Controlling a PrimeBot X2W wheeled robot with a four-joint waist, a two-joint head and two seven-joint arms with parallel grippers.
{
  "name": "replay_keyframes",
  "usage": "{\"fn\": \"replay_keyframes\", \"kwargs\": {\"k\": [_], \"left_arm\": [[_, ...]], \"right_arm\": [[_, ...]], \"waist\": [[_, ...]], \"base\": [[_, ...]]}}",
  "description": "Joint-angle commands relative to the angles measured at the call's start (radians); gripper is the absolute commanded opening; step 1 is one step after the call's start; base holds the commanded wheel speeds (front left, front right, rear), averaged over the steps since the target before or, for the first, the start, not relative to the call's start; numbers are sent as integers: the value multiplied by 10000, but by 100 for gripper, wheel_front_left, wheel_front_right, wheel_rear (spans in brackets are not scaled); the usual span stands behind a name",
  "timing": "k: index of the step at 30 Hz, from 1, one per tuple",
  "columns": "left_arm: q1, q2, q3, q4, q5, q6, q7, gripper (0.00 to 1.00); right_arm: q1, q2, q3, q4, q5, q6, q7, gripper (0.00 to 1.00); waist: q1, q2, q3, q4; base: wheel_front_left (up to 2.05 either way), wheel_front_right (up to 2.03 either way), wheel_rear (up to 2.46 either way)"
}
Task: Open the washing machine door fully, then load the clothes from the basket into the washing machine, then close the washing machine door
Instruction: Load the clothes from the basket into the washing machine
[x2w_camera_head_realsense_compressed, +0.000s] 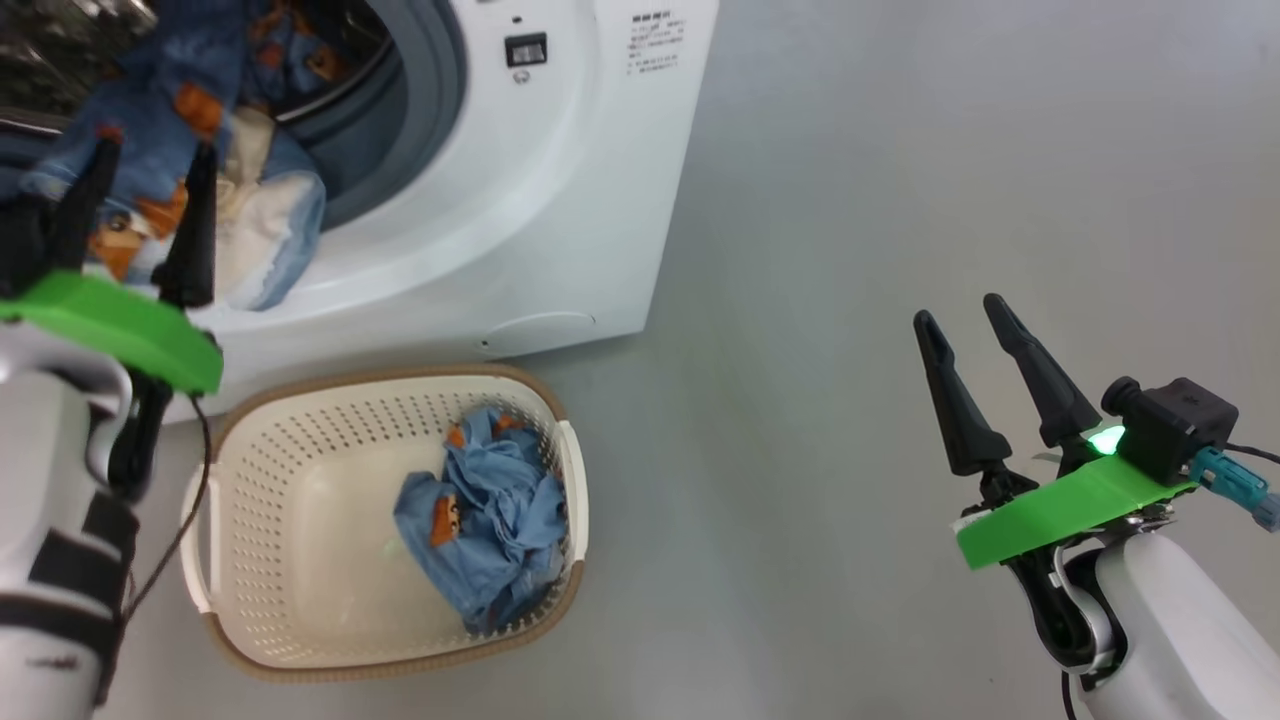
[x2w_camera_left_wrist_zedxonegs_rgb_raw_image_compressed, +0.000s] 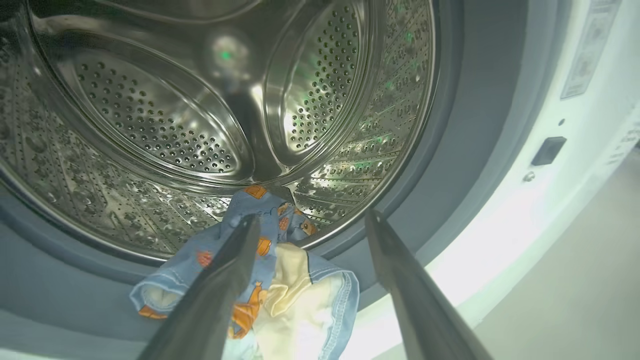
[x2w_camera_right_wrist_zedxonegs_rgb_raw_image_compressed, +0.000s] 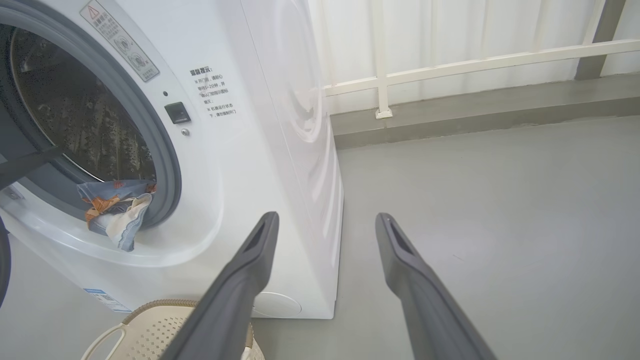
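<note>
Left gripper (x2w_camera_head_realsense_compressed: 155, 150), at the upper left of the head view, has its fingers spread apart at the mouth of the washing machine (x2w_camera_head_realsense_compressed: 560, 200). There one blue garment (x2w_camera_head_realsense_compressed: 260, 220) hangs over the grey gasket (x2w_camera_left_wrist_zedxonegs_rgb_raw_image_compressed: 475, 125), partly inside the drum (x2w_camera_left_wrist_zedxonegs_rgb_raw_image_compressed: 150, 100). Lower down, the basket (x2w_camera_head_realsense_compressed: 380, 378) holds the other garment (x2w_camera_head_realsense_compressed: 490, 510). Right gripper (x2w_camera_head_realsense_compressed: 957, 310), at the lower right, is spread and empty above the floor (x2w_camera_head_realsense_compressed: 900, 150).
</note>
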Motion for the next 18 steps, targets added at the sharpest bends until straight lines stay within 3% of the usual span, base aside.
{"fn": "replay_keyframes", "kwargs": {"k": [1,9,18], "left_arm": [[398,602,409,-519,-32,8,-60,100],[2483,452,1095,-2139,203,223,-61,100],[4807,237,1746,-4200,860,828,-62,100]], "right_arm": [[348,-206,47,-171,85,56,-92,100],[636,-424,-132,-112,187,56,-92,100],[942,-628,-360,-244,210,56,-92,100]], "waist": [[2,0,-498,259],[2,0,-1248,530],[2,0,-1944,875]], "base": [[0,0,0],[0,0,0],[0,0,0]]}}
